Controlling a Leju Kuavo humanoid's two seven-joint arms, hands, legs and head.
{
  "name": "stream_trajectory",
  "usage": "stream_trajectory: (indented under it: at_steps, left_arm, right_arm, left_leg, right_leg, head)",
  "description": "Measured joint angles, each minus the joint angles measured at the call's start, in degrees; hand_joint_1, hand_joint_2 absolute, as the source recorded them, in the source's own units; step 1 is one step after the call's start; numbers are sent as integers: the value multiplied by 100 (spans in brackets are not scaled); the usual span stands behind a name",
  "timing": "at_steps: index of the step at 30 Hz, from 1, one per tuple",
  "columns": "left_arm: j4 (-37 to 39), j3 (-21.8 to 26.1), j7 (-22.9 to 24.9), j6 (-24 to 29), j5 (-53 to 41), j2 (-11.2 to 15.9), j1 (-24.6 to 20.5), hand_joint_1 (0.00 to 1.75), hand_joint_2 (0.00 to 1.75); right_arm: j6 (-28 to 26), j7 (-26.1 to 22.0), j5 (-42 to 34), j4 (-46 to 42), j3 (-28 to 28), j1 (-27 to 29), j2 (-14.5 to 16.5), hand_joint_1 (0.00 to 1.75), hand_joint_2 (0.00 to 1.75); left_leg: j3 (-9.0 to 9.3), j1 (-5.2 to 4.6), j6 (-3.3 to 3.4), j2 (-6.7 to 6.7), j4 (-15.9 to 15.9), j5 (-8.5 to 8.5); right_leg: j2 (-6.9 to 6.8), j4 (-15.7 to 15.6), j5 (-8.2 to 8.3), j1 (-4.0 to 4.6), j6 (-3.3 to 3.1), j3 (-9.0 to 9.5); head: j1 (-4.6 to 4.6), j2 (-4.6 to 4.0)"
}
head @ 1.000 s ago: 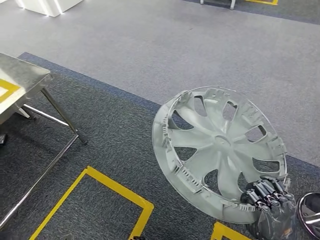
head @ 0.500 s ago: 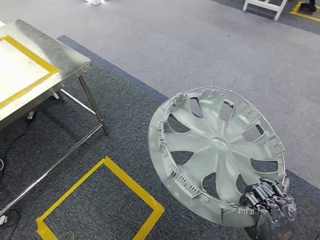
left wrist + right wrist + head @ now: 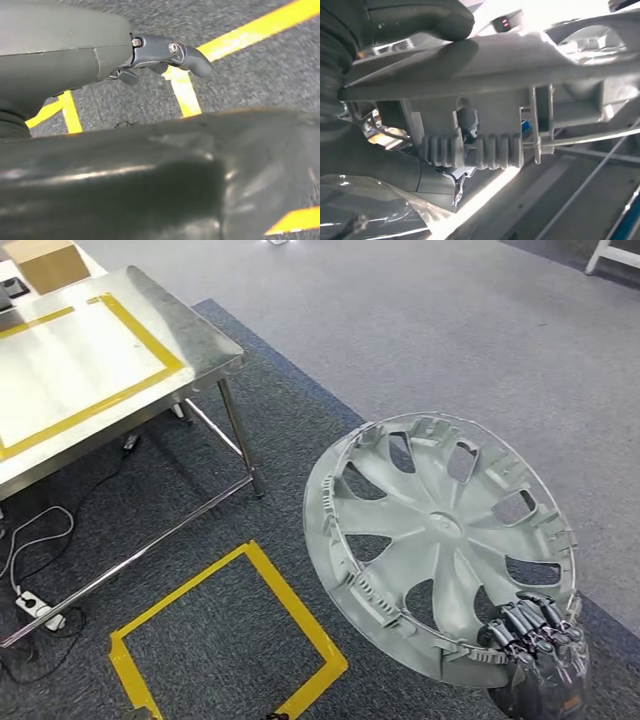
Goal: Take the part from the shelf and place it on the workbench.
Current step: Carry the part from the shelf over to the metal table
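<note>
The part is a grey plastic hubcap (image 3: 441, 530), held tilted above the carpet at the lower right of the head view, inner side up. My right hand (image 3: 540, 655) grips its near rim from below, dark fingers curled over the edge. In the right wrist view the thumb (image 3: 418, 17) presses on the hubcap's ribbed rim (image 3: 490, 115). The steel workbench (image 3: 189, 335), with a yellow taped rectangle on its top, stands at the upper left. My left hand (image 3: 113, 55) hangs over the floor, one finger (image 3: 190, 56) stretched out, holding nothing.
A yellow taped square (image 3: 294, 605) marks the dark carpet between me and the workbench. Cables and a white power strip (image 3: 34, 605) lie under the bench by its steel legs (image 3: 238, 435). A cardboard box (image 3: 45, 262) sits just beyond the bench's far edge. Grey floor lies beyond.
The whole view has swung: the workbench and floor square now sit further right and show more fully. The hubcap stays in my right hand in the same pose.
</note>
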Motion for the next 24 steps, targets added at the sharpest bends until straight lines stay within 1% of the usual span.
stream_trajectory:
  at_steps: [1, 2, 3, 4, 5, 6, 7, 8, 9, 10, 11, 12, 13, 14, 15, 16, 17, 18, 19, 20, 21, 22, 23, 24]
  left_arm:
    - [1, 0, -1, 1, 0, -1, 7, 0, 0]
    - [1, 0, -3, 1, 0, -1, 11, 0, 0]
    - [1, 0, -4, 1, 0, 0, 7, 0, 0]
    - [1, 0, -9, 1, -1, 0, -4, 0, 0]
    - [1, 0, -14, -1, -1, 0, -13, 0, 0]
    - [1, 0, -18, -1, -2, 1, -16, 0, 0]
    - [1, 0, -21, -1, -2, 1, -11, 0, 0]
    - [2, 1, -21, -1, -1, -1, 4, 0, 0]
    - [2, 1, -22, -1, -1, -2, 15, 0, 0]
    - [3, 1, -25, -1, -1, -4, 15, 0, 0]
    - [3, 2, -26, -1, -1, -7, 10, 0, 0]
    - [3, 1, -27, -2, -3, -11, -1, 0, 0]
    - [3, 1, -27, -3, -5, -19, -10, 0, 0]
    - [3, 1, -23, -3, -9, -27, -13, 0, 0]
    - [3, 0, -15, -3, -16, -35, -12, 0, 0]
    - [3, 0, -3, 1, -24, -42, -11, 0, 0]
    - [3, 0, 9, 4, -33, -45, -10, 0, 0]
    - [3, 0, 21, 7, -44, -46, -8, 0, 0]
    - [3, -1, 30, 11, -54, -46, -13, 0, 0]
    - [4, -2, 34, 15, -65, -46, -19, 0, 0]
    - [4, -2, 42, 20, -74, -45, -20, 0, 0]
    - [6, -3, 48, 25, -85, -46, -18, 0, 0]
    - [8, -3, 52, 28, -93, -46, -8, 0, 0]
    - [10, -3, 55, 32, -100, -45, 1, 0, 0]
  right_arm:
    - [0, -8, 7, 1, 1, 3, 0, 175, 175]
    - [0, -13, 12, 1, 1, 4, 0, 175, 175]
    - [0, -17, 17, 0, 1, 4, 0, 175, 175]
    - [0, -20, 23, -1, 1, 3, 0, 175, 175]
    - [0, -20, 27, -1, 1, 0, 0, 175, 175]
    - [0, -20, 30, -1, 1, -5, 0, 175, 175]
    - [0, -20, 32, -2, 2, -10, 0, 175, 175]
    - [0, -19, 32, -4, 2, -15, 0, 175, 175]
    - [0, -19, 33, -8, 3, -18, 0, 175, 175]
    - [0, -19, 33, -11, 3, -15, 0, 175, 175]
    - [0, -19, 33, -15, 3, -14, 0, 175, 175]
    - [0, -20, 33, -16, 4, -14, 0, 175, 175]
    - [0, -20, 36, -16, 5, -10, 0, 175, 175]
    - [0, -20, 40, -15, 7, -5, 0, 175, 175]
    - [0, -20, 45, -14, 8, 1, 0, 175, 175]
    - [0, -20, 50, -13, 9, 8, 0, 175, 175]
    - [0, -20, 56, -12, 9, 12, 0, 175, 175]
    - [0, -20, 61, -10, 9, 5, 0, 175, 175]
    - [-1, -21, 65, -13, 9, -1, 0, 175, 175]
    - [-2, -20, 71, -15, 10, -5, 0, 175, 175]
    - [-3, -20, 75, -17, 10, -9, 0, 175, 175]
    - [-3, -20, 79, -21, 11, -7, -1, 175, 175]
    - [-3, -18, 82, -21, 10, -8, -1, 175, 175]
    - [-3, -16, 84, -21, 7, -10, -1, 175, 175]
  left_leg:
    - [110, -4, 19, 24, -242, 188]
    - [299, -20, 58, 103, -637, 416]
    - [491, -53, 105, 228, -1018, 566]
    - [642, -87, 153, 340, -1320, 650]
    - [723, -119, 192, 420, -1489, 660]
    - [739, -144, 215, 427, -1533, 622]
    - [747, -146, 238, 368, -1574, 627]
    - [770, -132, 258, 302, -1618, 644]
    - [803, -112, 282, 235, -1665, 664]
    - [837, -84, 307, 169, -1711, 683]
    - [861, -62, 326, 103, -1737, 693]
    - [865, -54, 343, 34, -1741, 690]
    - [864, -52, 353, -42, -1739, 684]
    - [869, -52, 357, -123, -1737, 677]
    - [877, -51, 355, -207, -1732, 669]
    - [890, -45, 343, -296, -1723, 658]
    - [903, -37, 323, -384, -1706, 641]
    - [898, -35, 295, -464, -1685, 621]
    - [879, -32, 264, -543, -1646, 602]
    - [850, -27, 231, -613, -1618, 592]
    - [818, -20, 199, -680, -1605, 595]
    - [797, -8, 169, -749, -1598, 603]
    - [787, 2, 141, -779, -1601, 604]
    - [769, -7, 111, -694, -1558, 575]
  right_leg:
    - [-74, 0, -22, 7, 5, 29]
    - [-146, -1, -48, 15, 14, 67]
    - [-215, -5, -76, 29, 33, 89]
    - [-280, -8, -104, 42, 58, 110]
    - [-348, -16, -127, 54, 83, 124]
    - [-414, -32, -140, 62, 109, 145]
    - [-484, -51, -150, 66, 135, 191]
    - [-496, -59, -173, 59, 158, 221]
    - [-402, -10, -224, 53, 180, 223]
    - [-238, 155, -325, 48, 200, 149]
    - [-31, 450, -468, 36, 216, -10]
    - [137, 837, -624, 34, 230, -227]
    - [221, 1220, -743, 30, 244, -463]
    - [251, 1468, -768, 27, 255, -644]
    - [260, 1512, -676, 23, 263, -732]
    - [274, 1320, -467, 15, 270, -701]
    - [323, 949, -199, 0, 277, -574]
    - [463, 581, -8, -23, 286, -428]
    - [607, 269, 109, -47, 287, -286]
    - [721, 93, 139, -61, 282, -200]
    - [789, 52, 101, -61, 264, -165]
    - [747, 31, 95, -54, 234, -143]
    - [671, 23, 99, -54, 198, -131]
    - [598, 7, 100, -57, 156, -107]
  head:
    - [-1, 0]
    - [0, 1]
    - [1, 1]
    - [1, 1]
    - [4, 1]
    - [5, 0]
    - [4, 0]
    - [9, 1]
    - [14, 0]
    - [28, 0]
    - [49, 0]
    - [66, -1]
    - [78, 0]
    - [87, 0]
    - [91, 0]
    - [96, 0]
    - [101, 0]
    - [104, 0]
    - [103, 0]
    - [106, 0]
    - [105, 1]
    - [105, 1]
    - [109, 1]
    - [99, 1]
